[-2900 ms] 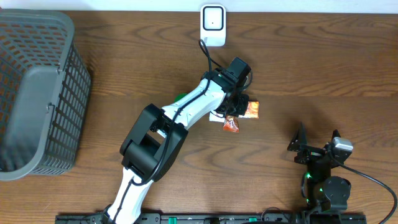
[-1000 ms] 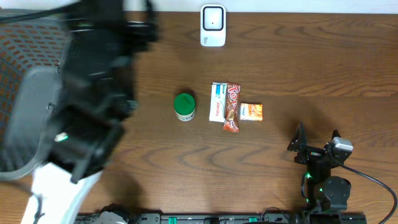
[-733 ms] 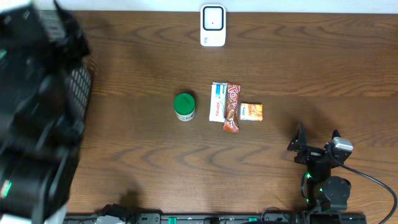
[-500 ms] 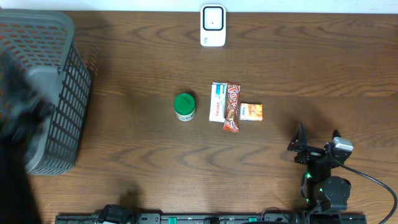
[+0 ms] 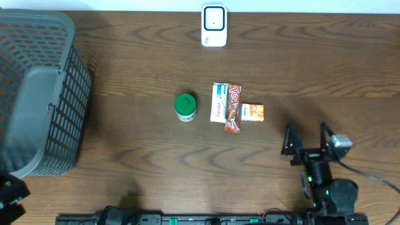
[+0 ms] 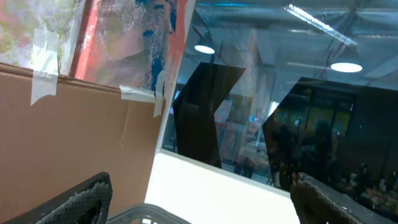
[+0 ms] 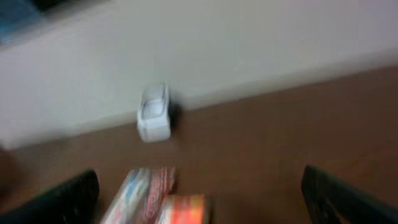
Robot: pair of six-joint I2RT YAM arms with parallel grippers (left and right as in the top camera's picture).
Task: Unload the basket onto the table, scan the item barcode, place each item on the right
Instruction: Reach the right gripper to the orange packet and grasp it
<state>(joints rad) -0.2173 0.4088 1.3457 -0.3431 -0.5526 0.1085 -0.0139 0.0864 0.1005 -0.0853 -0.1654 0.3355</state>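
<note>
My R pincer (image 5: 306, 136) sits released, jaws wide, near snack packs (image 5: 232, 107); green tub (image 5: 185, 107) beside them, scanner (image 5: 214, 25) well apart. L pincer (image 6: 199, 204) also released.

Table (image 5: 137, 56) of grained brown wood, basket (image 5: 44, 94) of matt grey plastic mesh, scanner (image 5: 214, 25) of smooth white plastic.

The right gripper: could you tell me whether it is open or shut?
Open. The right gripper shows its two fingers spread wide apart, nothing held between them.
</note>
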